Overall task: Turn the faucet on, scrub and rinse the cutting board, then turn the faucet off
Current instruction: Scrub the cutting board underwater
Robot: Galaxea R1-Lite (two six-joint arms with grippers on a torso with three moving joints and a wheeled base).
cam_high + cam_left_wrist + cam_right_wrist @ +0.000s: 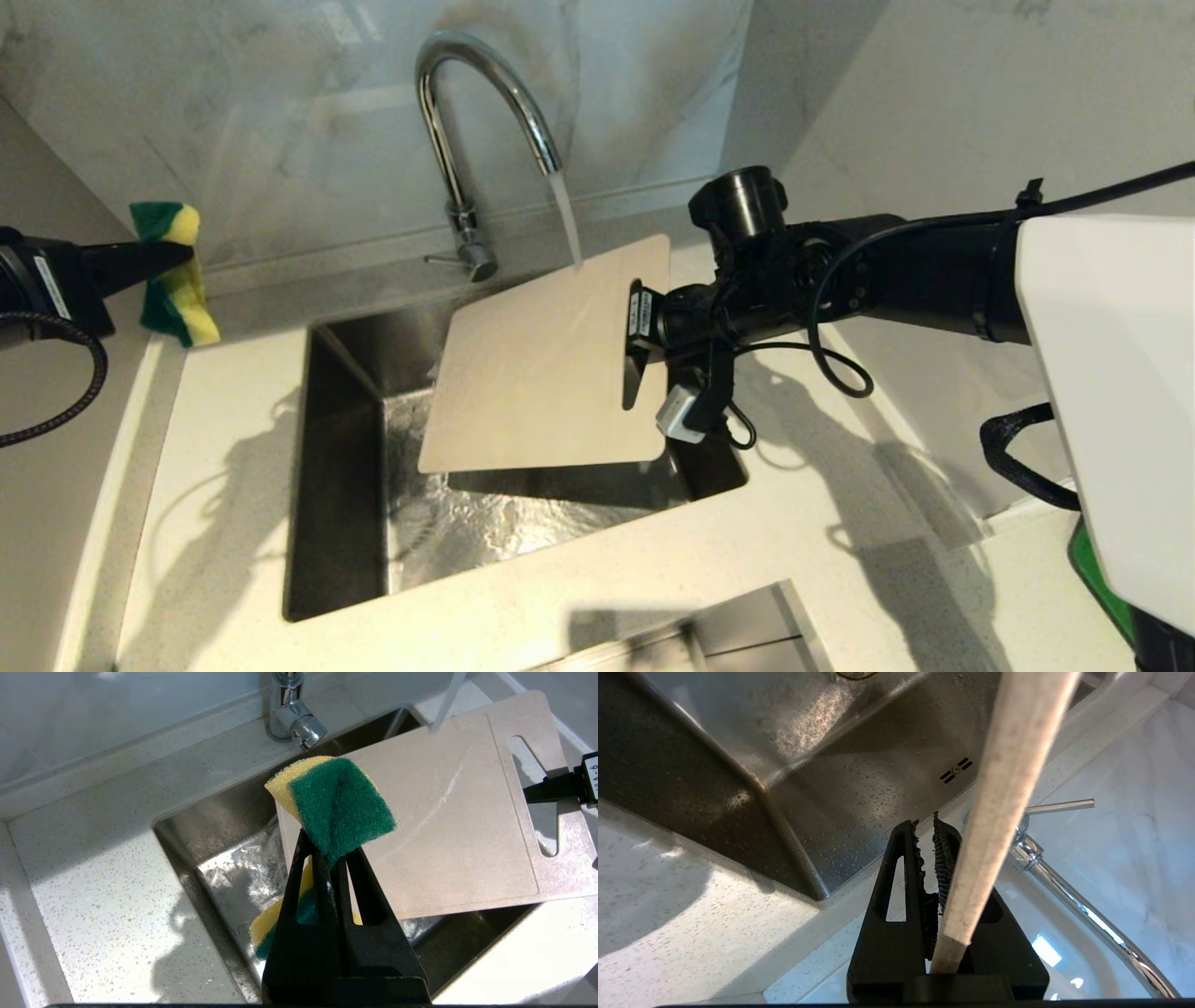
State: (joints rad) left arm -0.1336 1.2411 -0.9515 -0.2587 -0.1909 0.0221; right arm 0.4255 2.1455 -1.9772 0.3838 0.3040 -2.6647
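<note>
Water (565,219) runs from the chrome faucet (467,140) onto the far edge of the cream cutting board (551,364). The board hangs tilted over the sink (345,467). My right gripper (637,341) is shut on the board's handle-slot end, and in the right wrist view the board's edge (1008,802) runs beside the gripper (927,826). At the far left, above the counter, my left gripper (182,252) is shut on a folded yellow-and-green sponge (173,271). In the left wrist view the sponge (336,807) sits apart from the wet board (458,821).
The faucet's side lever (443,259) sticks out at its base. Speckled white counter (224,439) surrounds the sink, with a marble wall (280,112) behind. A metal rim (738,625) shows at the near edge. Water pools on the sink floor (485,532).
</note>
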